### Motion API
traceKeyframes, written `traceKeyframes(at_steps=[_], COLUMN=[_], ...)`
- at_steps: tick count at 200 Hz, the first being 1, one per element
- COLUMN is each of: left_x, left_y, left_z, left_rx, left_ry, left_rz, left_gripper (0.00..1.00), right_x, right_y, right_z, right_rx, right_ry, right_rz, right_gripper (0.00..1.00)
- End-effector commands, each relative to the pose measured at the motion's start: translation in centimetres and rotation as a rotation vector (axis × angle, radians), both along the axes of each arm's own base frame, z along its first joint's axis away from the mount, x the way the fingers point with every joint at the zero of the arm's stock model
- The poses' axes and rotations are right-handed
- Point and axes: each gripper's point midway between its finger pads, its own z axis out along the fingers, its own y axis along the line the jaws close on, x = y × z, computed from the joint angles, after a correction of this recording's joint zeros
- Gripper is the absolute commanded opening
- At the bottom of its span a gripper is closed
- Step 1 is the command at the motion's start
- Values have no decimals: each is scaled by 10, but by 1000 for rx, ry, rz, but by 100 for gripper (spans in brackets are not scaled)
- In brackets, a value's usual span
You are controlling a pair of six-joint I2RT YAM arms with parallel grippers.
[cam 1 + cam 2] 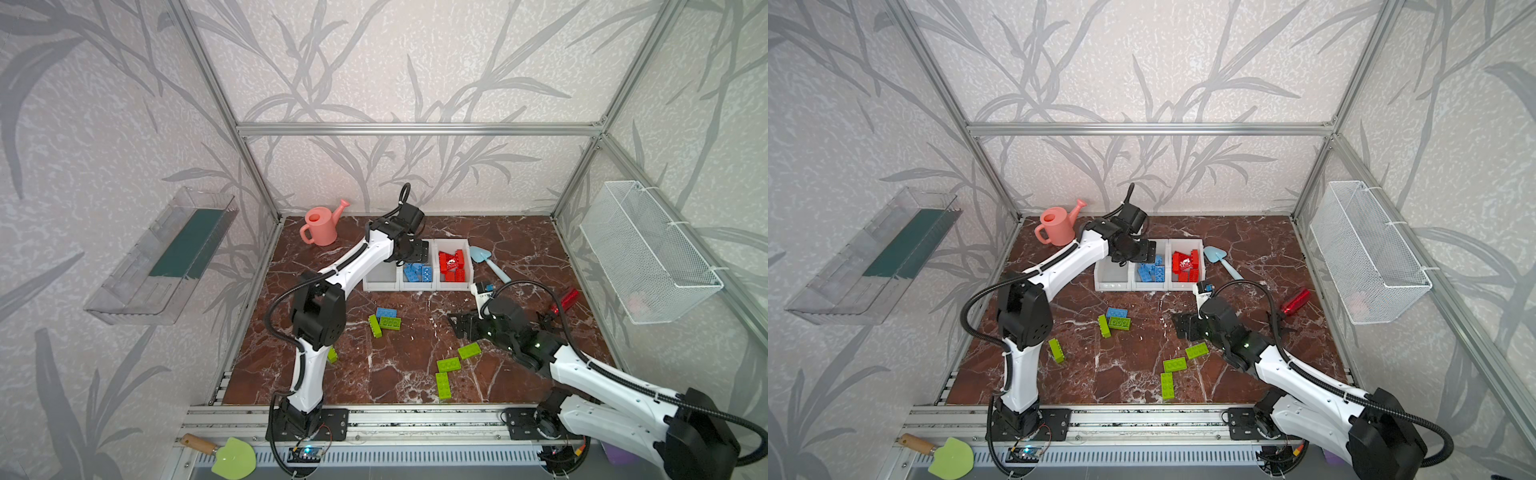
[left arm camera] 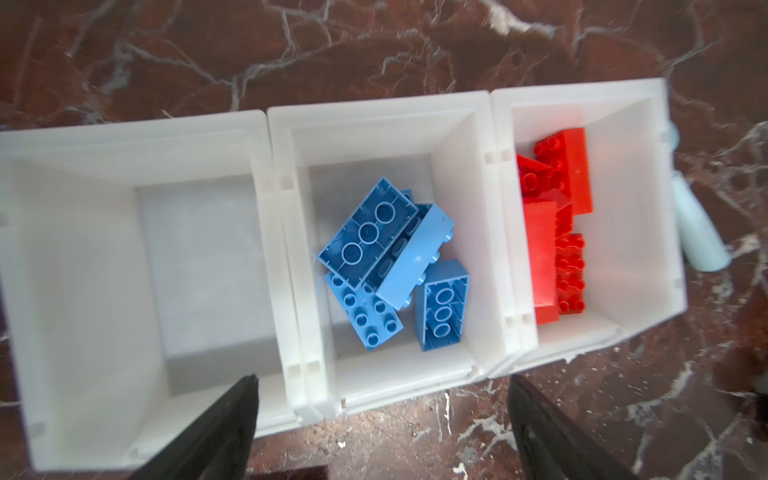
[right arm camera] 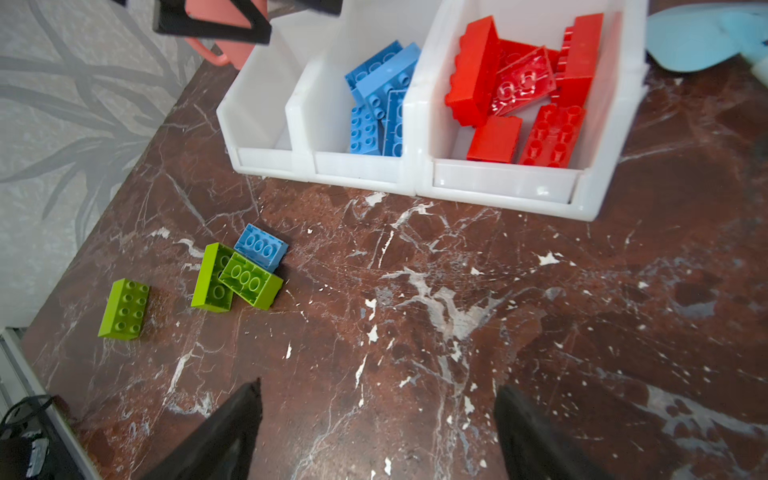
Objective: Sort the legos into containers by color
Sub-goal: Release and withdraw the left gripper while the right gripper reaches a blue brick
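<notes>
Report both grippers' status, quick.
Left gripper: open, empty, over the middle bin holding blue legos.
Right gripper: open, empty, over the marble table.

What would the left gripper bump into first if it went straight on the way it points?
Most likely the pile of blue legos in the middle container. The left gripper points down over it, jaws open and empty. Depth is hard to judge, so a finger might clip the container's front lip first.

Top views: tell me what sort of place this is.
Probably a robot test cell, not a home: an aluminium frame with leaf-print wall panels boxes in a marble-look tabletop, and the left arm and right arm are bolted to a rail at its front edge.
</notes>
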Motion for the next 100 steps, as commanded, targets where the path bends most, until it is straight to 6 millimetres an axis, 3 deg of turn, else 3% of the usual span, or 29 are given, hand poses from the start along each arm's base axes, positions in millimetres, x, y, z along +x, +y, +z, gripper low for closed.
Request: traceKeyframes(at_steps=[1,24,93,100], left_x=[-17,-51,-156,-166], left_y=[18,48,134,141], left_z=[47,69,69,69], left_rx=[-65,-106,-129,-131], left_ry=[-129,-204,-317,-329], left_rz=[59,119,232,233], left_gripper=[93,93,93,93], right_x=[6,11,30,33], right_y=[13,35,125,130], right_z=[5,2,-4,-16], right_rx=[-94,-172,-345,-369], right_ry=[27,85,138,157], right_rz=[25,57,182,170], right_gripper=[89,89,93,94])
